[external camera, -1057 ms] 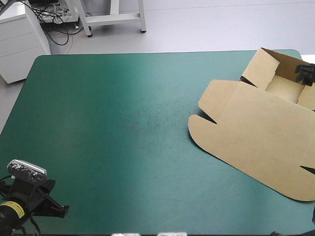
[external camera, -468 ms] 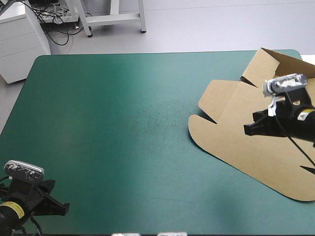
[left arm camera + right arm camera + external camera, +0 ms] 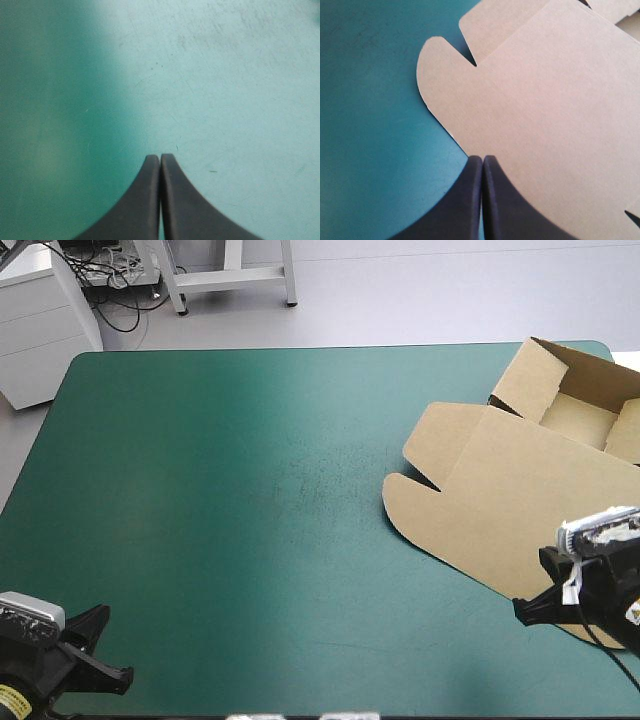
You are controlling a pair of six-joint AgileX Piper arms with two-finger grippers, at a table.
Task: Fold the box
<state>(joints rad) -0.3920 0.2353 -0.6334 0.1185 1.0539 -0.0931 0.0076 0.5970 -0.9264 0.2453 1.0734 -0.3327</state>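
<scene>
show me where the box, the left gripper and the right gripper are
box [image 3: 520, 510], high view, flat lid panel
left gripper [image 3: 160, 157], left wrist view, meeting point of the fingertips
right gripper [image 3: 482, 158], right wrist view, meeting point of the fingertips

Box [image 3: 520, 510]: brown board, matt, smooth. Cover [image 3: 230, 500]: teal-green, dull, w/ faint scratches beside box. Black fingers [image 3: 185, 210]: smooth, matt.

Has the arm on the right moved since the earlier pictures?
Yes. The right gripper has come toward the near edge of the table, now at the lid of the box.
</scene>
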